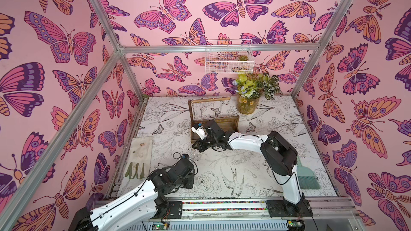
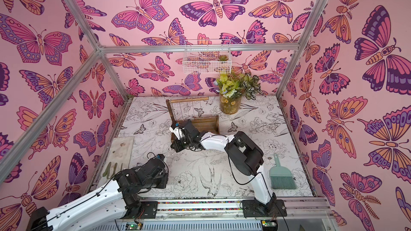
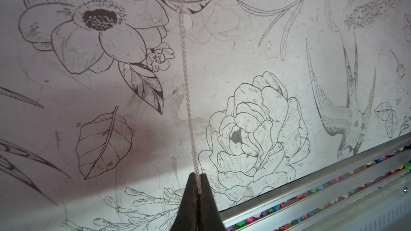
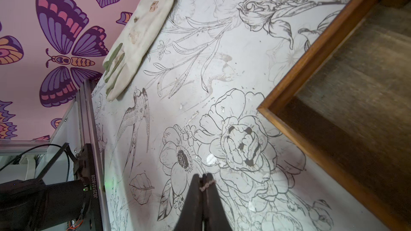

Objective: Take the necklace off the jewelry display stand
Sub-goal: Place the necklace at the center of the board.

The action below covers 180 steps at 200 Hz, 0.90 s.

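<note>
- Both top views: the jewelry display stand [image 1: 211, 100] [image 2: 189, 100] sits at the back of the table [image 1: 255, 170], with thin chains [image 1: 209, 108] hanging from its bar.
- Left wrist: the left gripper [image 3: 196, 175] is pinched shut on the silver necklace [image 3: 185, 81], which runs off in a straight line over the table. A harder pull could snap it.
- Right wrist: the right gripper [image 4: 202, 176] is clamped on a bit of chain [image 4: 208, 184], likely the same necklace, near the stand's tray corner [image 4: 293, 78]. A snag there could drag the stand.

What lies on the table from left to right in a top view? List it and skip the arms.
white glove → jewelry display stand → flower vase → green hand brush
</note>
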{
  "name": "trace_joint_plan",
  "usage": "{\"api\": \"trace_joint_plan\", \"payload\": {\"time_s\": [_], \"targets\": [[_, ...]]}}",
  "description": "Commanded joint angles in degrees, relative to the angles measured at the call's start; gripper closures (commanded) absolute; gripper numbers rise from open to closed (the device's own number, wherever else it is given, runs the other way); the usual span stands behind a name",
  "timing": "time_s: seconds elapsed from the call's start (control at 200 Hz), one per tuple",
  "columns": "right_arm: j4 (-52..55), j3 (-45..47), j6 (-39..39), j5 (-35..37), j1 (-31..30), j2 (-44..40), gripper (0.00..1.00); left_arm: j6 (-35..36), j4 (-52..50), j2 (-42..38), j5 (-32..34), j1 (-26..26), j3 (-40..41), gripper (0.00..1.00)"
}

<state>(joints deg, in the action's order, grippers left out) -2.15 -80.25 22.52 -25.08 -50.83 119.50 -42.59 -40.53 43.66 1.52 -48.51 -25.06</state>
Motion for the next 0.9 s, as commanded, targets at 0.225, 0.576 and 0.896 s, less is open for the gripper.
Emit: {"api": "trace_joint_plan", "payload": {"time_s": [0.225, 0.576, 0.896], "targets": [[1.49, -2.72, -0.73, 0.77, -0.46, 3.12, 1.0, -2.28, 0.17, 0.72, 0.04, -1.04, 2.78, 1.0], [2.57, -4.83, -0.81, 1.09, -0.39, 5.87, 1.0, -2.74, 0.41, 3.11, 0.41, -1.5, 2.47, 1.0], [2.94, -6.06, -0.73, 1.0, -0.39, 7.49, 1.0, -3.55, 0.39, 3.39, 0.37, -1.76, 2.95, 0.97]]}}
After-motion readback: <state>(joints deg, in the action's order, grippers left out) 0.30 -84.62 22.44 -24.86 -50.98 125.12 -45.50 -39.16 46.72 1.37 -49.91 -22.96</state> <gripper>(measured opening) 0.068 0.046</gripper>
